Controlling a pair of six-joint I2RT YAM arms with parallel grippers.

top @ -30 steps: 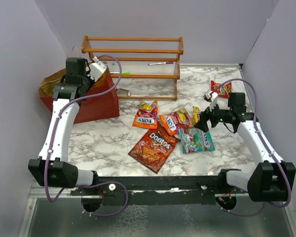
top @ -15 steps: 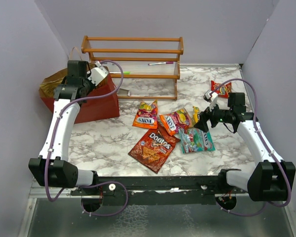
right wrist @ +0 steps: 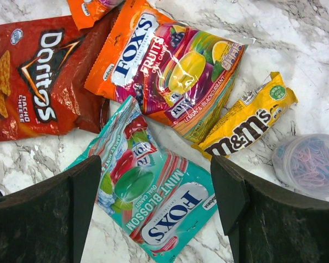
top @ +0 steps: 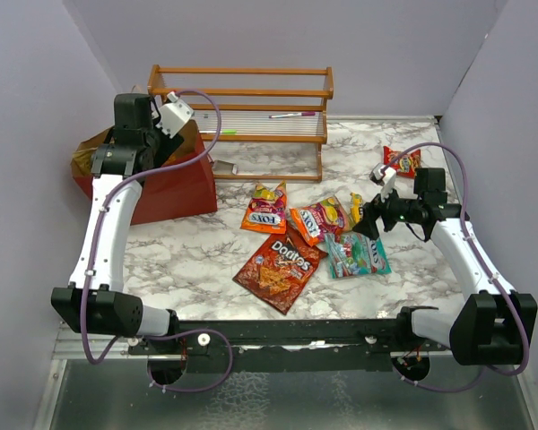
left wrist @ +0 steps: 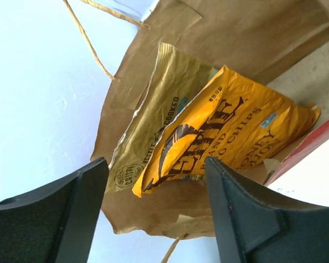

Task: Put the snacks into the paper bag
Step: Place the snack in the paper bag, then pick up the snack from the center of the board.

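Observation:
The red paper bag point(top: 175, 188) lies at the back left, its brown inside point(left wrist: 247, 33) facing my left gripper. My left gripper point(top: 125, 152) hovers at its mouth, open point(left wrist: 155, 164) and holding nothing. Inside the bag lie the orange Kettle chips bag point(left wrist: 230, 126) and a tan-gold chip bag point(left wrist: 153, 126). My right gripper point(top: 369, 224) hangs open point(right wrist: 156, 164) just above the teal Fox's mint pack point(right wrist: 153, 203). Around it lie the Doritos bag point(right wrist: 38, 82), an orange Fox's fruit pack point(right wrist: 164, 71) and a yellow M&M's pack point(right wrist: 247, 123).
Another orange Fox's pack point(top: 265, 210) lies mid-table and a red pack point(top: 403, 159) at the back right. A translucent cup of paper clips point(right wrist: 310, 164) stands by the M&M's. The wooden slatted rack point(top: 242, 112) stands behind, beside the bag. Walls close in on three sides.
My left wrist has lifted a little, up and back over the bag's mouth. The right arm and the snacks on the table have not moved.

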